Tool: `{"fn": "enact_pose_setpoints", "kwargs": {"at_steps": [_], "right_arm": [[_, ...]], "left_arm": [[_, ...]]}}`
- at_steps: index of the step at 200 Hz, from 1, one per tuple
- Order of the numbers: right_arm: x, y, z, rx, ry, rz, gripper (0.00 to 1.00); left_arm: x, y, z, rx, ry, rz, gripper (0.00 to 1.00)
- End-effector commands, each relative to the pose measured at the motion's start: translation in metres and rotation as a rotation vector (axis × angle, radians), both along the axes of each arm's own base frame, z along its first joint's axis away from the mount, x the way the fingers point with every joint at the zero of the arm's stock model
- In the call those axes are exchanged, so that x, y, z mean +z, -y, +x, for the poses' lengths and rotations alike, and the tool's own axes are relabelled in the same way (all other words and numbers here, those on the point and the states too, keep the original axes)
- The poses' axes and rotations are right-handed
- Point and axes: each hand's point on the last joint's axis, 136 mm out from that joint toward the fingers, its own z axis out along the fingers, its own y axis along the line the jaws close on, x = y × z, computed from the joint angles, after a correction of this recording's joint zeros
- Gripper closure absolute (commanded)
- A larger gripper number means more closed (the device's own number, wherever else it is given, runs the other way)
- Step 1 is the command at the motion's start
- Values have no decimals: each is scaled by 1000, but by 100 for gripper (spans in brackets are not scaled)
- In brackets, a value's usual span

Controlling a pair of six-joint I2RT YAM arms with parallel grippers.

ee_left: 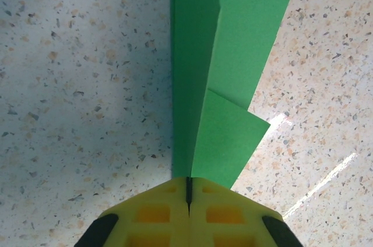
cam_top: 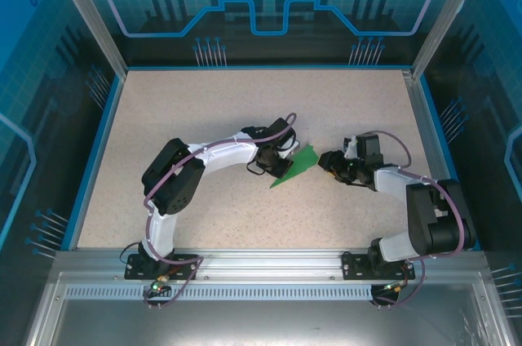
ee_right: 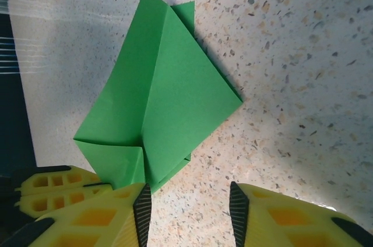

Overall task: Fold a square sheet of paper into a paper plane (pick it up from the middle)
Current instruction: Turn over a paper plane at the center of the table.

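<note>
Left end effector (ee_left: 187,193) clamps the paper plane's (ee_left: 224,60) folded edge.

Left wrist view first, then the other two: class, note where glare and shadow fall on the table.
Left wrist: white glare streaks on the table right of the paper, a soft bluish shadow left of it. Right wrist: pale light streaks at the upper left edge, a narrow dark shadow along the paper's right edge. Top external: even light, no glare on the table.
</note>
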Motion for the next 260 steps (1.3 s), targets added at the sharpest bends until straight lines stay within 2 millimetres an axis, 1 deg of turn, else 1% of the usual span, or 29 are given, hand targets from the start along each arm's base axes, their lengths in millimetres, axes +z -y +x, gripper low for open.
{"fn": "enact_pose_setpoints", "kwargs": {"at_steps": [1, 39, 43, 93, 113, 133, 153, 173, 203, 214, 260], "right_arm": [[10, -14, -3, 15, 22, 76, 55], [12, -27, -5, 18, 16, 123, 51], [16, -30, -2, 21, 39, 132, 51], [25, -50, 1, 23, 56, 195, 46], [31, -61, 2, 32, 62, 218, 44], [31, -70, 3, 38, 58, 221, 38], [30, -77, 3, 39, 51, 232, 36], [32, -84, 6, 36, 49, 267, 36], [27, -95, 9, 38, 33, 285, 34], [25, -98, 9, 31, 24, 305, 34], [25, -107, 11, 38, 25, 330, 36]], "left_arm": [[13, 1, 5, 23, -12, -24, 100], [24, -1, 9, 53, -57, -88, 100], [24, -1, 9, 56, -63, -94, 100], [54, -3, 14, 114, -137, -248, 100], [61, -2, 13, 129, -175, -297, 100], [67, -5, 15, 148, -192, -330, 100], [72, -5, 15, 154, -199, -350, 100], [73, -4, 14, 157, -207, -360, 100], [70, -4, 15, 167, -224, -376, 100], [70, -5, 15, 169, -223, -375, 100], [62, -8, 13, 165, -226, -356, 100]]}}
